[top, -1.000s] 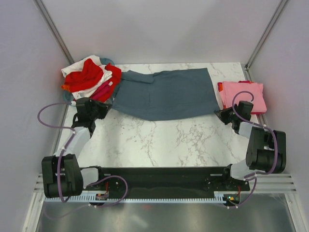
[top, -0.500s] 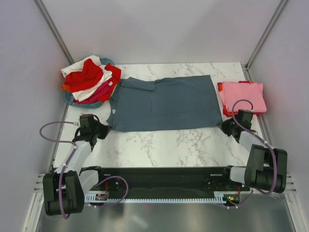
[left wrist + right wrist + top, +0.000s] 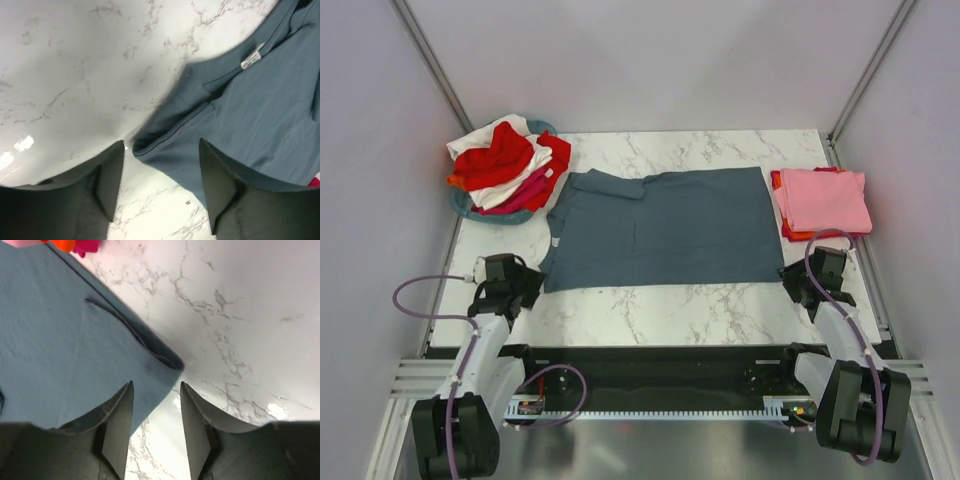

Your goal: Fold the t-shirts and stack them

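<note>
Drawn nearer since a second ago, the slate blue-grey t-shirt [image 3: 660,230] is laid flat just right of the teal basket [image 3: 470,207]. Its near corners are let go: left gripper [image 3: 161,145] and right gripper [image 3: 156,385] are both spread, nothing pinched.

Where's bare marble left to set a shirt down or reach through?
Free: near strip between the grey shirt front hem and the arm bases; narrower far strip behind the shirt. Crowded: basket pile far left, pink stack far right.
</note>
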Motion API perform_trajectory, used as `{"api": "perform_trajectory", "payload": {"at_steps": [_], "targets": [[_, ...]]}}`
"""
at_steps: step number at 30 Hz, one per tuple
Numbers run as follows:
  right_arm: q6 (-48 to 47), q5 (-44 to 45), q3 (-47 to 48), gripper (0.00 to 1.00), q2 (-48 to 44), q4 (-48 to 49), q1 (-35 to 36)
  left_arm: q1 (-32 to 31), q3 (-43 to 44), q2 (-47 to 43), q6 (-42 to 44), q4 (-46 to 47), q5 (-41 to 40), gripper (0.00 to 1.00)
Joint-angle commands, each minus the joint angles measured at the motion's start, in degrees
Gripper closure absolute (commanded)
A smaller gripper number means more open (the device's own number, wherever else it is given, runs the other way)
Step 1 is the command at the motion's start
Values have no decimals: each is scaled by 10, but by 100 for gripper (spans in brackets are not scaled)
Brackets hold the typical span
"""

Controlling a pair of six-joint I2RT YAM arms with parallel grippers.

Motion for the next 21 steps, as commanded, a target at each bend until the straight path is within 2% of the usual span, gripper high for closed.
{"api": "perform_trajectory", "payload": {"at_steps": [1,8,9,14,17,21], "targets": [[-6,34,10,49,-21,-26,-2,2,35,1,1,-43,-42,26],[-95,83,114,52,-21,-55,8,-1,133,-4,88,-61,-23,23],[-105,84,128,52,-12,-54,12,-1,148,-2,124,-57,-6,23],[-168,85,220,53,53,-41,59,-5,287,83,228,-54,15,21],[-199,78,278,53,103,-23,93,-4,350,139,246,-38,18,18],[-225,92,367,53,187,-26,121,-4,379,186,220,16,58,9]]}}
